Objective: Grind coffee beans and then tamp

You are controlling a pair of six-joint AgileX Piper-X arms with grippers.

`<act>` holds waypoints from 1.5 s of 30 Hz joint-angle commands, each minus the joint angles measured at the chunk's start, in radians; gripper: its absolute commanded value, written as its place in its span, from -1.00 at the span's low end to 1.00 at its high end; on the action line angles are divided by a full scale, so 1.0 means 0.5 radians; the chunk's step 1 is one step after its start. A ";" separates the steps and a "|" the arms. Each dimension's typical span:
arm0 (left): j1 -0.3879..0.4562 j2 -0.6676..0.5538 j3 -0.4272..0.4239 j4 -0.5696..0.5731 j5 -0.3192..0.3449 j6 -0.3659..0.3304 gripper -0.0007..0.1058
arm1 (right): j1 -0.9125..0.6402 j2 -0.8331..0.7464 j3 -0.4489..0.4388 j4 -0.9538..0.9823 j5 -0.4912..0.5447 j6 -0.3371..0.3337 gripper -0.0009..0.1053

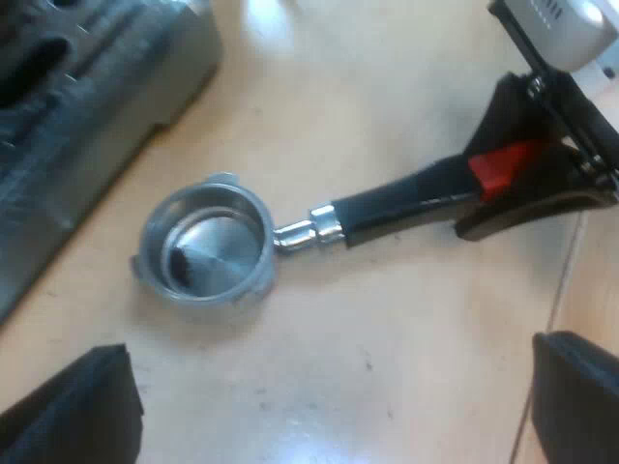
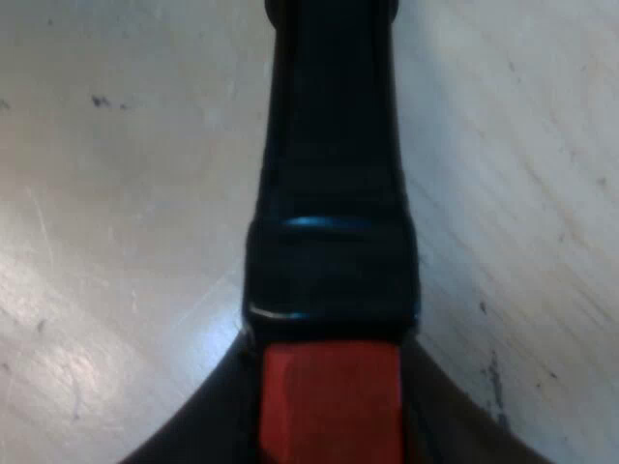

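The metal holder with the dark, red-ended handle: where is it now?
In the left wrist view the metal holder lies on the wooden table beside the grey espresso machine, its red end held by the right gripper.

Bowl of holder (image 1: 205,246): bright brushed metal. Its handle (image 2: 329,193): glossy black plastic, red end matt. Counter (image 1: 406,309) beneath left end effector (image 1: 324,406): pale smooth wood, scuffed.

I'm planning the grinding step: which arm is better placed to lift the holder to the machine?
Right. The right gripper is shut on the holder at its handle's red end; the left gripper hangs open over the table, apart from the holder.
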 commanded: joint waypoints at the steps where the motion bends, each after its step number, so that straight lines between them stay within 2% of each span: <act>1: -0.011 0.090 -0.004 -0.036 0.015 0.010 0.59 | -0.009 0.013 -0.007 -0.090 0.043 -0.016 -0.98; 6: -0.011 0.218 -0.004 -0.036 0.015 0.010 0.59 | -0.009 0.143 -0.007 -0.188 0.049 -0.022 -0.98; 13: -0.011 0.222 -0.004 -0.032 0.005 0.010 0.59 | -0.009 0.214 -0.007 -0.211 0.049 -0.018 -0.95; 14: -0.011 0.222 -0.004 -0.032 0.005 0.010 0.59 | -0.009 0.214 -0.007 -0.209 0.049 -0.018 -0.81; 15: -0.011 0.222 -0.004 -0.032 0.005 0.010 0.59 | -0.009 0.214 -0.007 -0.210 0.049 -0.018 -0.76; 17: -0.011 0.222 -0.004 -0.032 0.000 0.010 0.59 | -0.009 0.214 -0.007 -0.200 0.049 -0.018 -0.37; 20: -0.011 0.222 -0.004 -0.032 -0.001 0.010 0.59 | -0.009 0.214 -0.007 -0.161 0.049 -0.018 0.10; 23: -0.011 0.222 -0.004 -0.027 -0.001 0.010 0.59 | -0.009 0.214 -0.012 -0.043 0.049 -0.013 0.25; 30: -0.011 0.216 -0.004 -0.003 -0.018 0.010 0.59 | -0.009 0.209 -0.078 0.318 0.062 0.073 0.29; 32: -0.011 0.185 -0.015 0.022 -0.018 0.005 0.59 | -0.009 0.209 -0.178 0.533 0.062 0.072 0.29; 36: -0.011 0.117 -0.045 0.075 -0.043 0.005 0.59 | -0.009 0.155 -0.266 0.627 0.062 0.067 0.29; 39: -0.011 0.055 -0.073 0.123 -0.057 0.005 0.59 | 0.014 0.065 -0.333 0.696 0.050 0.028 0.29; 41: -0.011 -0.021 -0.094 0.169 -0.061 0.005 0.59 | 0.059 -0.019 -0.392 0.795 0.050 -0.044 0.29; 45: -0.011 -0.065 -0.105 0.246 -0.061 0.005 0.59 | 0.077 -0.058 -0.408 0.828 0.050 -0.059 0.29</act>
